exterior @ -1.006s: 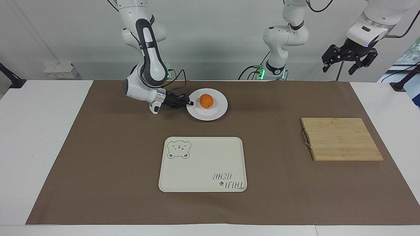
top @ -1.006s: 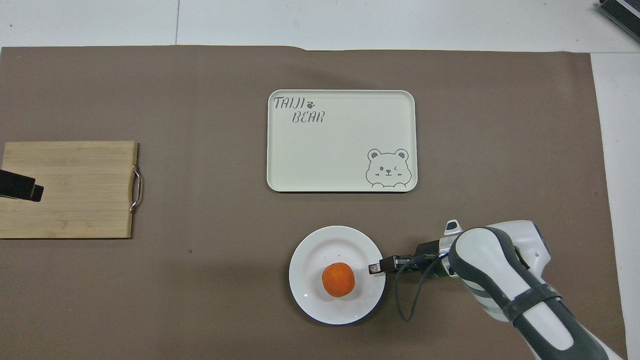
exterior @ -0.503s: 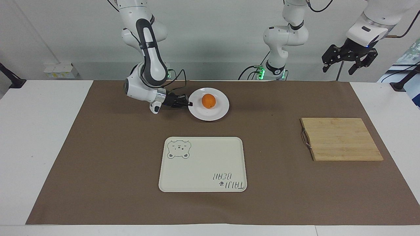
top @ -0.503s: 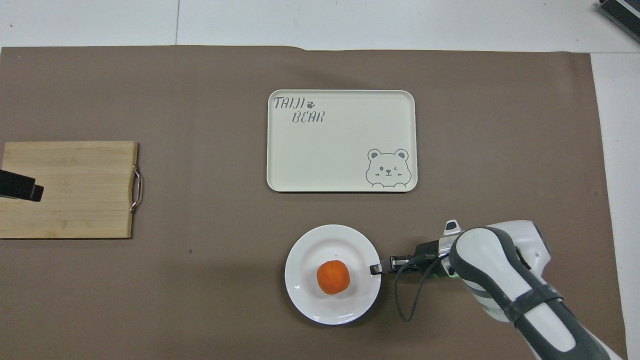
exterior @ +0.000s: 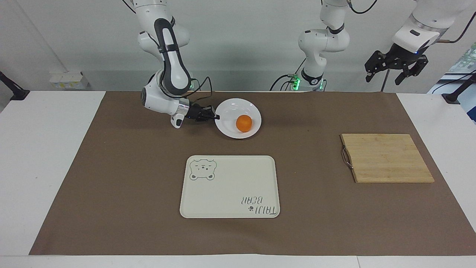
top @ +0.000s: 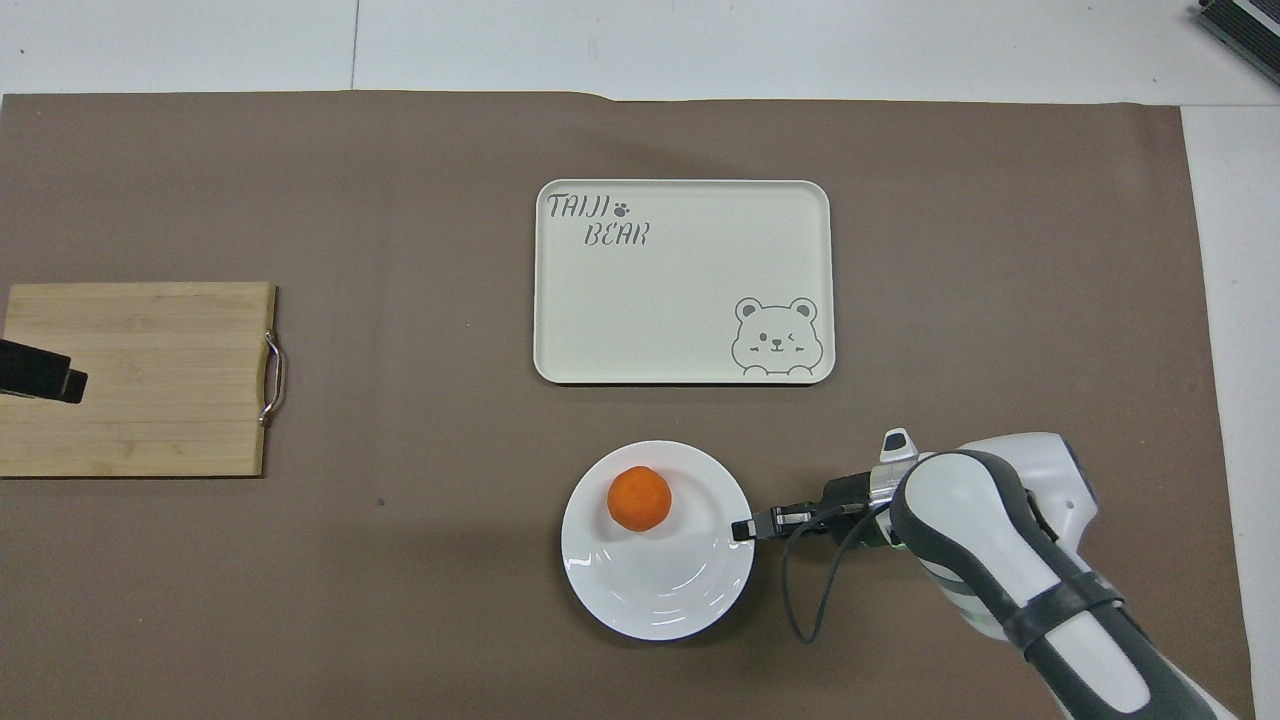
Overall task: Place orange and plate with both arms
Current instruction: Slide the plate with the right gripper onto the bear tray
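Note:
The white plate (exterior: 232, 108) is at the robots' end of the brown mat, nearer to the robots than the tray. My right gripper (exterior: 215, 117) is shut on its rim on the side toward the right arm's end of the table. The plate looks tilted. The orange (exterior: 244, 123) lies in the plate against the rim closest to the tray. In the overhead view the right gripper (top: 745, 526) pinches the plate (top: 650, 590), and the orange (top: 639, 498) sits off-centre. My left gripper (exterior: 385, 78) waits open, raised over the cutting board.
A cream tray (exterior: 228, 186) with a bear drawing lies mid-table, also in the overhead view (top: 680, 280). A bamboo cutting board (exterior: 386, 158) with a metal handle lies toward the left arm's end; the left gripper's tip (top: 40, 372) shows over it.
The right gripper has shifted the plate slightly toward the left arm's end and tilted it. The orange rolled from the plate's middle to the rim closest to the tray. The left arm has not moved.

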Motion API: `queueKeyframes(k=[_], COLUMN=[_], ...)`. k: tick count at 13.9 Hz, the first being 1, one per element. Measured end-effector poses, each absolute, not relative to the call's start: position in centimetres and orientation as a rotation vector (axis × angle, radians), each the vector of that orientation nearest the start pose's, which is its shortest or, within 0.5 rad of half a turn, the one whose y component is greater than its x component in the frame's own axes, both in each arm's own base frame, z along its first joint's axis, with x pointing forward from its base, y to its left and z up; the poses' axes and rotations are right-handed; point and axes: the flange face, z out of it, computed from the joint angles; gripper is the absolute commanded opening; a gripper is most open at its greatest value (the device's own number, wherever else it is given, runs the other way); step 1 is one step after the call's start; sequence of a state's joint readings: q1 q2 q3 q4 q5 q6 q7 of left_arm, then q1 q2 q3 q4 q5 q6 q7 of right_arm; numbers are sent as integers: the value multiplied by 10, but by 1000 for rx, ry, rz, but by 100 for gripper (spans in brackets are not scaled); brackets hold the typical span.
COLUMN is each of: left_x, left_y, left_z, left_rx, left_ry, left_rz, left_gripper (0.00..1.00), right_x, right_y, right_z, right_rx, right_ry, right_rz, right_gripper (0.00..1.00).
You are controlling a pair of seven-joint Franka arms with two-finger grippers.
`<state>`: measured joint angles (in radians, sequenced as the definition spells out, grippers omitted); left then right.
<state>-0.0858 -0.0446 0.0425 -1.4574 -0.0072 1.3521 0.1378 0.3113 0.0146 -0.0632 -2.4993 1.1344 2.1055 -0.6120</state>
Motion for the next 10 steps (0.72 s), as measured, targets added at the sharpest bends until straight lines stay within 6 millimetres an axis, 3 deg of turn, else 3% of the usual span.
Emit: queueKeyframes(k=[4, 10], left_x=[515, 515], left_y=[-23, -23], left_z=[682, 682], left_rx=[-3139, -3139], left_ry=[287, 287], left_rz=[95, 95], left_gripper=[100, 100], right_x=[424, 445], right_y=[150, 154], right_z=[271, 294], right_rx=[-2258, -2242], right_ry=[-123, -129], right_rz=[174, 116], right_gripper=[0, 0])
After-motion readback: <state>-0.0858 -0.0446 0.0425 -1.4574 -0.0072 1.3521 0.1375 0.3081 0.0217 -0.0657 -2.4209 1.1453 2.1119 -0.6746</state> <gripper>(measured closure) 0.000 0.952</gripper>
